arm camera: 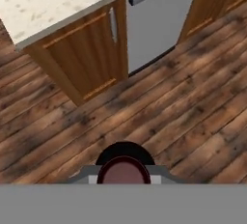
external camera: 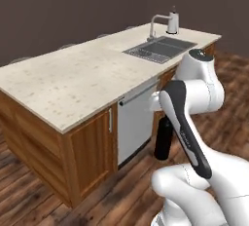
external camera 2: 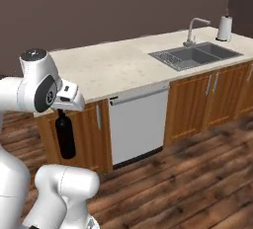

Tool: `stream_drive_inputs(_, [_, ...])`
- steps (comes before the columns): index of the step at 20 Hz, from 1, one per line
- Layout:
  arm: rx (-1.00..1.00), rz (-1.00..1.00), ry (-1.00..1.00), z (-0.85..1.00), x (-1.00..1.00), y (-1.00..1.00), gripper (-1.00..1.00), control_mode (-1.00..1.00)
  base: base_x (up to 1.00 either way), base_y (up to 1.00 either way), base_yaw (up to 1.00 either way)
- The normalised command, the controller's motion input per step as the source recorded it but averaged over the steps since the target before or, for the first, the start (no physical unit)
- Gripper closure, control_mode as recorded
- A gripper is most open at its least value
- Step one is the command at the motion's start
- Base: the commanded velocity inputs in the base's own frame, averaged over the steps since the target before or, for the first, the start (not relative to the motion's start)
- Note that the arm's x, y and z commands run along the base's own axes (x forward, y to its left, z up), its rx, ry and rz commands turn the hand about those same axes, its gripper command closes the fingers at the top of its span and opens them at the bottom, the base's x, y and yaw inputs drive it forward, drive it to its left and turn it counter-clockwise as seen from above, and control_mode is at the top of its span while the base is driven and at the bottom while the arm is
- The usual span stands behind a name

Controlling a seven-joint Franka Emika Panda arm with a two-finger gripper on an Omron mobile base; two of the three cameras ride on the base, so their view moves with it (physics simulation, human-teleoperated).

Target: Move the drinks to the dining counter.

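1. The gripper [external camera 2: 61, 113] is clamping the wine bottle [external camera 2: 64, 136] by its neck, hanging at lower left of the right base view.
2. Glass is likely behaving heavy, slippery, fragile; the dining counter [external camera: 73, 79] is waiting ahead.

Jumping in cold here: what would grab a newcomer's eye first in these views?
The tall black wine bottle hanging upright from the shut end effector, above the wooden floor beside the island's cabinets. Next, the long beige speckled stone dining counter stretching away, with its steel sink and curved faucet at the far end.
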Motion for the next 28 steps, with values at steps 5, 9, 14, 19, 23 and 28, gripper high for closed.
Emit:
stream_drive_inputs(5, [0.00, 0.00, 0.00, 0.00, 0.00, 0.00, 1.00, 1.00, 0.40, 1.00, 0.11])
stream_drive_inputs(9, [0.00, 0.00, 0.00, 0.00, 0.00, 0.00, 1.00, 1.00, 0.65, 1.00, 0.00])
stream_drive_inputs(14, [0.00, 0.00, 0.00, 0.00, 0.00, 0.00, 1.00, 1.00, 0.84, 1.00, -0.10])
stream_drive_inputs(19, [0.00, 0.00, 0.00, 0.00, 0.00, 0.00, 1.00, 1.00, 0.66, 1.00, -0.23])
stream_drive_inputs(23, [0.00, 0.00, 0.00, 0.00, 0.00, 0.00, 1.00, 1.00, 0.17, 1.00, -0.39])
stream_drive_inputs(28, [0.00, 0.00, 0.00, 0.00, 0.00, 0.00, 1.00, 1.00, 0.00, 1.00, -0.53])
